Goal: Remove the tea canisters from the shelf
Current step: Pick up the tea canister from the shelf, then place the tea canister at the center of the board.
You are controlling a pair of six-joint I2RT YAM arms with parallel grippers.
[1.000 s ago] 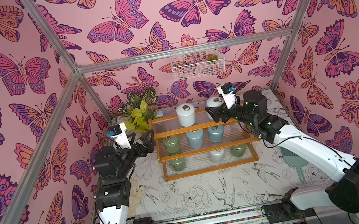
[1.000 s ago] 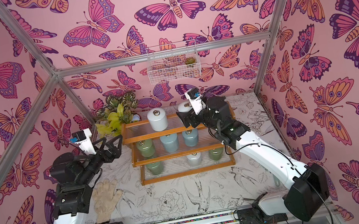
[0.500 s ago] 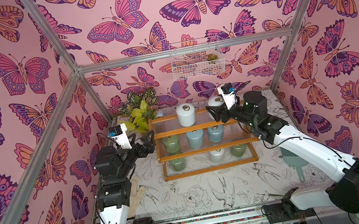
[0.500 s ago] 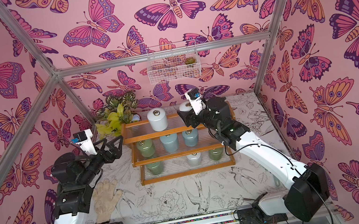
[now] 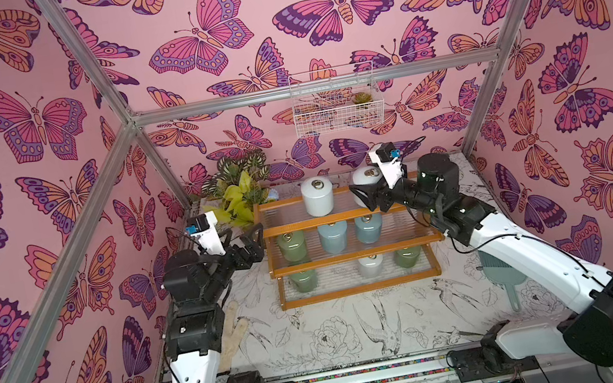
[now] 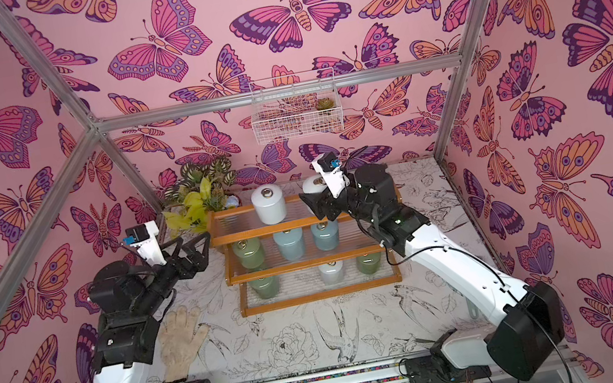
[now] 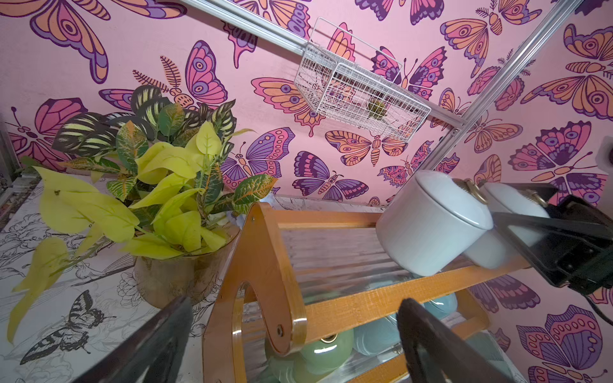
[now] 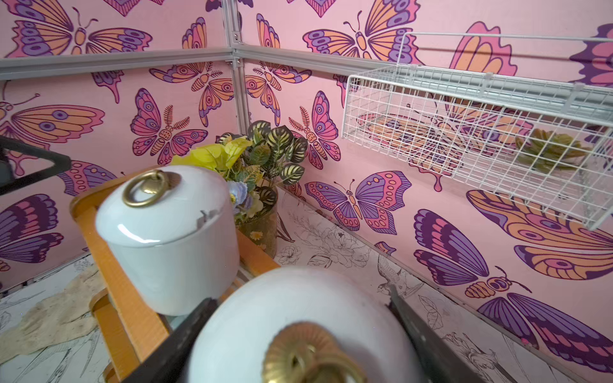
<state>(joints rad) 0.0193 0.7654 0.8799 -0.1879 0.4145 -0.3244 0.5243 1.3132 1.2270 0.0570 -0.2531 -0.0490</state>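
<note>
Top view: on the bird-printed worktop [image 5: 341, 334] the three-tier shelf [image 5: 355, 256] carries all eight tea canisters [image 5: 332, 236], none yet removed. Two white ones share the top tier. The right tool [image 5: 363, 195] straddles the right-hand white canister [image 7: 486, 255], a finger either side of it (whether they already pinch it cannot be told). The left tool [image 5: 244, 234] hangs wide open and empty by the shelf's left end. Done well, the grip likely wants the glazed wall, not the lid [image 8: 265, 298] or its gold ring [image 8: 308, 356]. The lift should then go straight up, clear of the front rail [image 5: 326, 220] and the neighbouring white canister [image 5: 317, 197].
</note>
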